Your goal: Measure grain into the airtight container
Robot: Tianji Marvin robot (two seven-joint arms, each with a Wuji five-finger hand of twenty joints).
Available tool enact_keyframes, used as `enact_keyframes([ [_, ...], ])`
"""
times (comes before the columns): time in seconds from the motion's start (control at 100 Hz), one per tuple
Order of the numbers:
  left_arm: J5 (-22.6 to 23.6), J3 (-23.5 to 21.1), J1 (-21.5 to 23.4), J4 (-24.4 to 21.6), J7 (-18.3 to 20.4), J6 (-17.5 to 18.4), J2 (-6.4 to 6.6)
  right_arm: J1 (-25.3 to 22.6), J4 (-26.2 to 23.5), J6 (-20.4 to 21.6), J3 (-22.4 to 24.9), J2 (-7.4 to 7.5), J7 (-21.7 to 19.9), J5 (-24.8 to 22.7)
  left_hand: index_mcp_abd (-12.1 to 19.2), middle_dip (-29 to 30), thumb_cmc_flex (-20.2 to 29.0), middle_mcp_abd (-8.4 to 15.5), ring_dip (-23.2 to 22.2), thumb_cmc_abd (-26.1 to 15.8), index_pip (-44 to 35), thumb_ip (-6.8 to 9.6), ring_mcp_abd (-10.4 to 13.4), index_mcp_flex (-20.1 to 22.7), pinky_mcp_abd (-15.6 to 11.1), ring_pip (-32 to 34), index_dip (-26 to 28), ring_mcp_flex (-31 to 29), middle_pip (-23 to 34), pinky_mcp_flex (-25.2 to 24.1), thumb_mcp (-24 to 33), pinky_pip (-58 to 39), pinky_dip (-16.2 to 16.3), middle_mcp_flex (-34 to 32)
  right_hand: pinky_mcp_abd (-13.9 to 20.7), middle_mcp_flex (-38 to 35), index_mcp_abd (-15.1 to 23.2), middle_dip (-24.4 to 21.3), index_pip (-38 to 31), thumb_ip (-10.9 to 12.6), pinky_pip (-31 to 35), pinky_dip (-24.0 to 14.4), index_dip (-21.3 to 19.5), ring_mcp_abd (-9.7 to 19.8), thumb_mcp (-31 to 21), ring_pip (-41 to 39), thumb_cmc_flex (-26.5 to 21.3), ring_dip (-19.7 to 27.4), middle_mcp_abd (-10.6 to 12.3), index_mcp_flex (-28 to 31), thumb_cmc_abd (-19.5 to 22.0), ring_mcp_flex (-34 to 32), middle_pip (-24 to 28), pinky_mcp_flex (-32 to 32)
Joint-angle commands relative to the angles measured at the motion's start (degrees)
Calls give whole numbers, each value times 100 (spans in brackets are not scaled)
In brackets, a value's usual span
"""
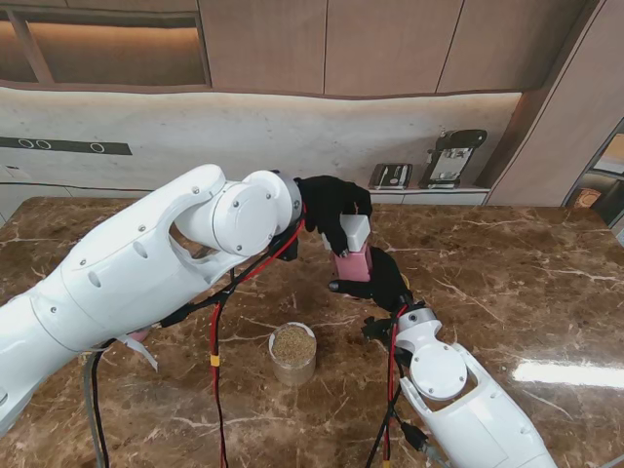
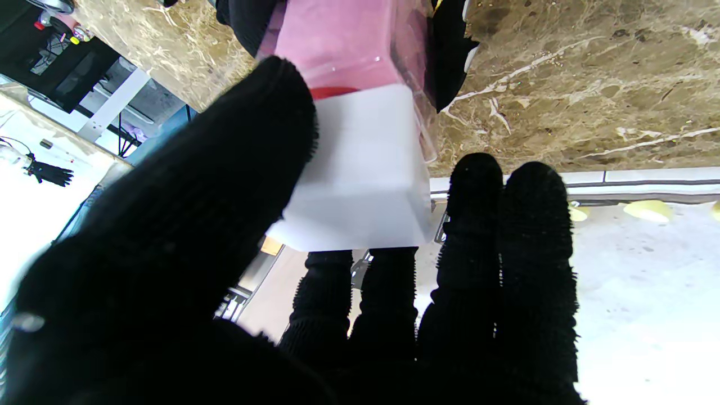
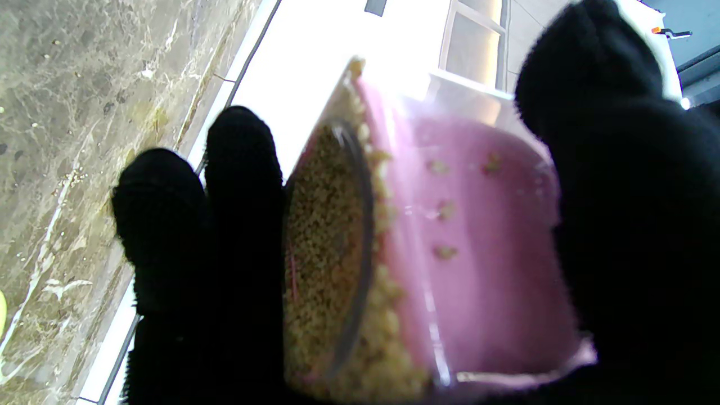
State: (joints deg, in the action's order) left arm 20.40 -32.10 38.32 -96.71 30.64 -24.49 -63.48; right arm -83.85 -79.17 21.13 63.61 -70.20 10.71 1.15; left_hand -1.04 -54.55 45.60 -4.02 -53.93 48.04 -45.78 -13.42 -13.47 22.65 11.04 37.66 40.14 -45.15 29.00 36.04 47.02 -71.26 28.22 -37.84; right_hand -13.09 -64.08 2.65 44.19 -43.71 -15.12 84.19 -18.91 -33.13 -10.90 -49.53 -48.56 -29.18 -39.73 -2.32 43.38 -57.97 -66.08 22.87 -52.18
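Note:
A pink airtight container (image 1: 356,263) is up in the air above the table, held near its base by my black-gloved right hand (image 1: 382,281). The right wrist view shows grain (image 3: 326,247) against its clear wall and the pink body (image 3: 478,247) between my fingers (image 3: 236,169) and thumb. My left hand (image 1: 331,207) grips the white lid (image 1: 355,232) on top of it. In the left wrist view the lid (image 2: 365,169) sits above the pink body (image 2: 343,39), with the thumb (image 2: 225,169) across it. A clear round cup of grain (image 1: 293,352) stands nearer to me, untouched.
The brown marble table (image 1: 507,283) runs out to my right and left. Beyond its far edge a pale counter holds two dark appliances (image 1: 450,156). Red and black cables (image 1: 216,341) hang from my left arm close to the grain cup.

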Motion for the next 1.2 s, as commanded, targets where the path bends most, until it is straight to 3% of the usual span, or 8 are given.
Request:
enact_keyframes([
  [0.0,20,28,18,98,17,59,5,-15,-63,42,28,-20,-61,32,571,249,192,138,90,-1044,-345,438,-141,353,-217,189,11,230,503,-92,923,79,73,83,431,-599,1221,146,-928,-50,-66,-116,-28,763,-1249,-176,-844,62,616,641,2185,-225,994,113],
  [0.12,-1,16,6,131,44,169,10,-23,-77,46,36,-16,-61,14,746,1153,135,123,128,-1232,90,750,-134,489,-191,123,-757,429,509,-287,1117,140,117,400,431,-602,1222,147,-928,-50,-66,-116,-29,767,-1251,-176,-844,62,613,641,2188,-226,996,113],
  [0.27,-29,12,-32,159,168,362,43,-45,-116,21,55,-13,-60,20,1146,1426,337,186,111,-1383,176,797,-109,272,-202,63,-862,741,410,-588,1113,210,164,798,432,-600,1221,146,-928,-50,-66,-116,-27,764,-1250,-176,-846,63,610,642,2188,-225,995,113],
  [0.37,-46,5,-30,166,200,407,54,-57,-135,14,61,-12,-57,17,1295,1573,348,238,80,-1371,142,812,-68,-321,-265,-14,-792,931,302,-745,1125,312,190,1139,433,-600,1224,146,-928,-51,-66,-116,-28,761,-1249,-176,-844,62,610,642,2188,-225,996,113],
  [0.48,-31,2,-19,167,221,429,66,-69,-154,3,66,-10,-57,16,1304,1613,234,275,106,-1321,-9,802,-45,-906,-330,37,-562,973,341,-761,1056,330,235,1304,433,-598,1223,145,-928,-51,-66,-116,-27,758,-1248,-176,-840,63,614,641,2191,-224,995,113],
  [0.77,-7,-34,9,157,229,457,78,-85,-184,-19,62,-4,-60,-3,1280,1798,35,271,182,-1193,269,764,-49,-1215,-304,-38,-552,1082,161,-884,917,410,260,1439,433,-596,1222,143,-928,-51,-66,-115,-25,762,-1249,-176,-839,63,612,643,2190,-221,994,113],
  [1.08,-132,-148,-16,163,454,713,148,-89,-200,-47,44,-2,-67,-15,1286,2906,-459,304,395,-784,2459,672,-112,-1379,-242,-415,-2412,1810,-654,-1575,522,817,493,2527,433,-597,1225,143,-927,-50,-66,-115,-23,768,-1250,-180,-843,63,614,640,2186,-224,995,113],
  [1.19,-109,-227,34,155,443,798,157,-88,-203,-47,36,1,-76,-19,1070,3067,-948,299,486,-468,2929,522,-113,-1414,-177,-561,-2576,2022,-932,-1763,75,906,561,2628,433,-598,1221,143,-926,-50,-66,-115,-23,766,-1252,-180,-839,64,613,636,2192,-224,996,113],
])
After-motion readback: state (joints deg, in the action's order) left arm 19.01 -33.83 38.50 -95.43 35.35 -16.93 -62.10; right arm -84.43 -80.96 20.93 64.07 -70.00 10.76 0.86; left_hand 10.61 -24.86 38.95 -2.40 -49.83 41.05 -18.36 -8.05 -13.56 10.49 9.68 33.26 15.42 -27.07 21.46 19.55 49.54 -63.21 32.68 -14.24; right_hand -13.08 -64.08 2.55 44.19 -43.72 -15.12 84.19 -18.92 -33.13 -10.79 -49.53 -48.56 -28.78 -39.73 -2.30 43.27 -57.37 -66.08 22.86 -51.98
